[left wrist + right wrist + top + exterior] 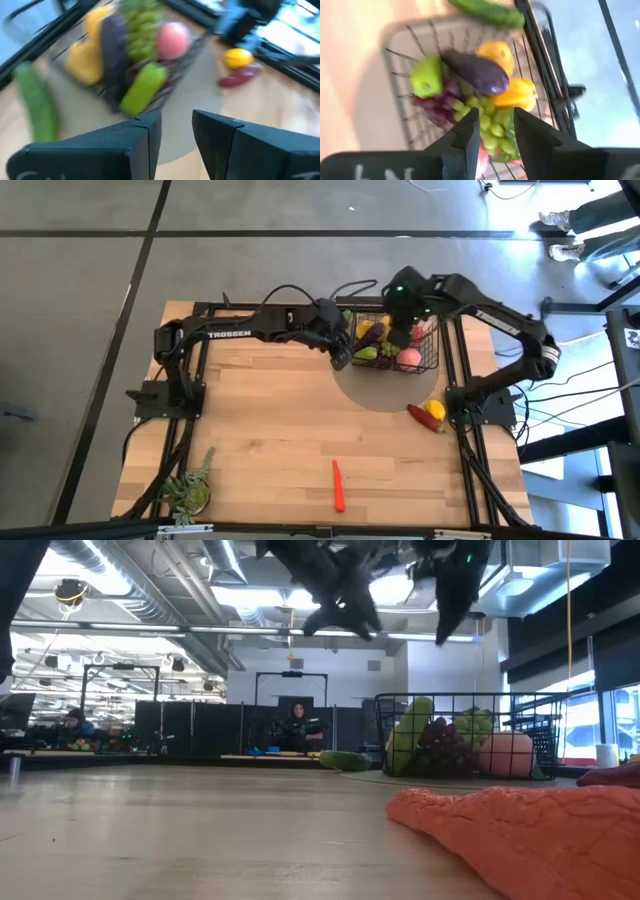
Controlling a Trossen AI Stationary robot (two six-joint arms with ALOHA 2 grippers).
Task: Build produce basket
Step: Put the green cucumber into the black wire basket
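Observation:
The black wire basket (437,350) stands at the table's far right on a grey round mat (375,392). In it lie a purple eggplant (477,72), green grapes (492,125), dark grapes (437,105), a green avocado (426,76), yellow pieces (520,94) and a pink peach (173,40). A cucumber (36,105) lies on the table just outside the basket's left side. My right gripper (496,117) hangs open above the basket, pointing down at the produce. My left gripper (177,117) hovers open off the basket's near-left corner (342,358), nothing between its fingers.
A red pepper (420,414) and a lemon (436,409) lie near the table's right edge, in front of the basket. An orange carrot (338,486) lies near the front edge, large in the low view (500,830). A potted plant (190,492) stands at the front left corner.

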